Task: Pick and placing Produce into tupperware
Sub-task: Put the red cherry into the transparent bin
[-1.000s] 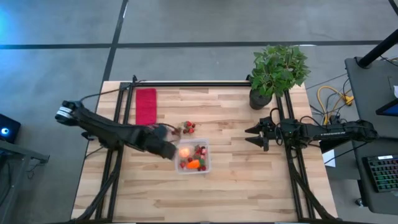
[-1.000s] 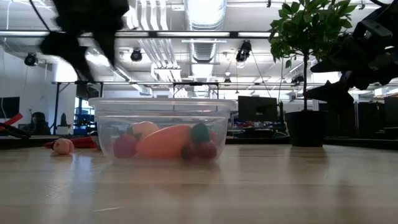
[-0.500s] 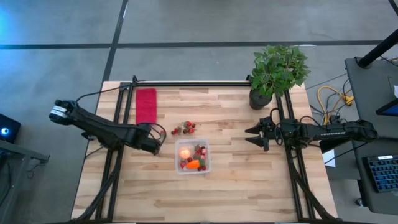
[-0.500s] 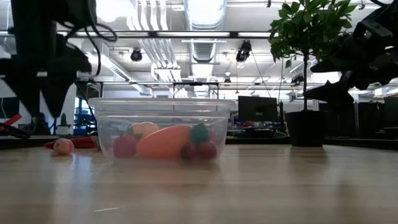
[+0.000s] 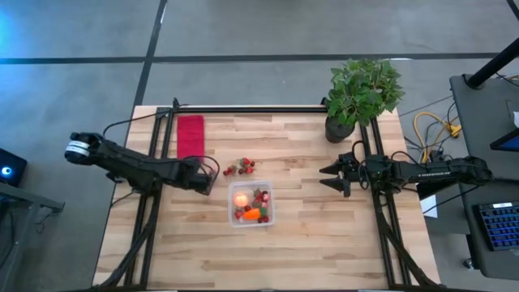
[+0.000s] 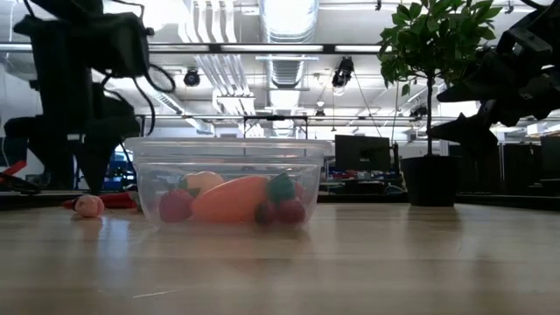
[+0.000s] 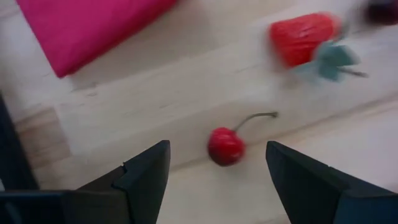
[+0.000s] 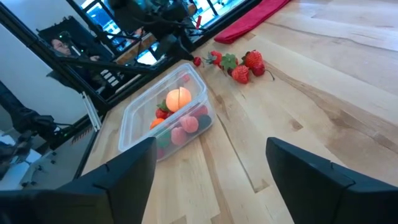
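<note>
Left hand (image 5: 212, 173), fingers apart, hovers over a glossy round cherry (image 7: 225, 147) on the pale wood-plank worktop (image 5: 324, 235). Clear, rounded-corner tub (image 5: 251, 203) mid-worktop holds carrot, berries. Right hand (image 5: 325, 177) waits, fingers apart, w/ nothing held.

- Pale wooden plank table (image 5: 324, 235).
- Clear squarish plastic tupperware (image 5: 252, 204) at centre.
- Loose red berries (image 5: 242, 167) at its twelve o'clock.
- Flat red cloth (image 5: 190, 137) at ten o'clock.
- Dark-potted green plant (image 5: 359, 96) at two o'clock.

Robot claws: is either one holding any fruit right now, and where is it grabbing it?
No, neither. The left gripper is open over a loose cherry, not touching it. The right gripper is open and empty.
</note>
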Available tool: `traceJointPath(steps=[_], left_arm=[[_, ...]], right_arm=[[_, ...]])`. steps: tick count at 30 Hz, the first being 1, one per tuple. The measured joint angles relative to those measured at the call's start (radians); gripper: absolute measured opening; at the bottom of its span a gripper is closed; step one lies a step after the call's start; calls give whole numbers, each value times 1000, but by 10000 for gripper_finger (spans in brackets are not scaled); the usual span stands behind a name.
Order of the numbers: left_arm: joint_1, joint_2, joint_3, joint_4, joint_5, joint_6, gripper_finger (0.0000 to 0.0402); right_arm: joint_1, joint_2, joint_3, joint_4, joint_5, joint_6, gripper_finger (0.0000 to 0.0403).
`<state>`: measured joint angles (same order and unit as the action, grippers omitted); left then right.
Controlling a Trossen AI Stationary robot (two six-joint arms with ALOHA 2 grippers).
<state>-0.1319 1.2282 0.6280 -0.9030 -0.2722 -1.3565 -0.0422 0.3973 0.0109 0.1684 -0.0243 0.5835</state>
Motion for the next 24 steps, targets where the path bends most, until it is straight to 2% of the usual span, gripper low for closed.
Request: traceJointPath(steps=[4, 9, 15, 24], left_arm=[[47, -5, -17, 37, 50, 77, 250], [83, -9, -19, 64, 58, 168, 250], [94, -6, -38, 62, 97, 285, 250], [94, -2, -61, 127, 108, 321, 241]], right_arm=[[0, 0, 0, 0, 0, 0, 294], [0, 0, 0, 0, 0, 0, 288], [0, 0, 0, 0, 0, 0, 292], [0, 0, 0, 0, 0, 0, 290]])
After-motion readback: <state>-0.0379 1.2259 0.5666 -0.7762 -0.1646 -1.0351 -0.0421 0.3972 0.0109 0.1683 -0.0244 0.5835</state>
